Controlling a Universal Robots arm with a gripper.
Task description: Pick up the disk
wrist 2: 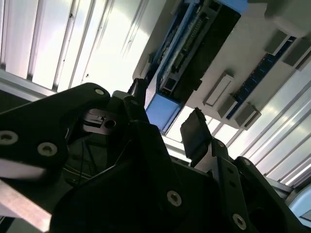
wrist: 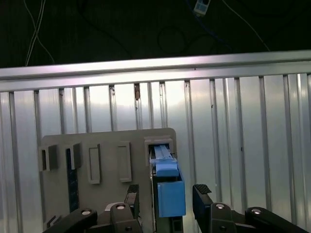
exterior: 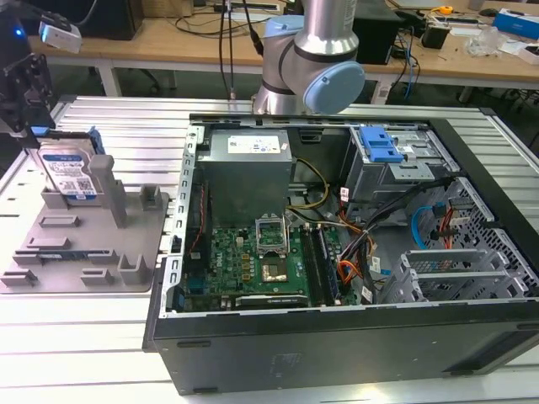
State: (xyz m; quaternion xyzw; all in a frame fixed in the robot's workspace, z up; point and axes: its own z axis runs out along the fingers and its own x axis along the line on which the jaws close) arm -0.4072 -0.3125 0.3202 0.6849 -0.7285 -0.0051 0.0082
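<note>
Disk (exterior: 74, 175) stands on edge in slot of grey fixture (exterior: 76, 252), upper left of exterior view, so blue rail faces up for top grasp. Gripper (wrist: 166, 193) directly above, jaws spread, straddling rail; gaps on both sides, nothing grasped.

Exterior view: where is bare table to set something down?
Bare: the ribbed aluminium table between the grey plastic fixture and its near edge. Crowded: fixture posts around the silver-grey disk, and the open black computer case.

One disk (exterior: 72, 175), one fixture (exterior: 84, 252), one computer case (exterior: 337, 341) — probably one camera (exterior: 59, 34).
</note>
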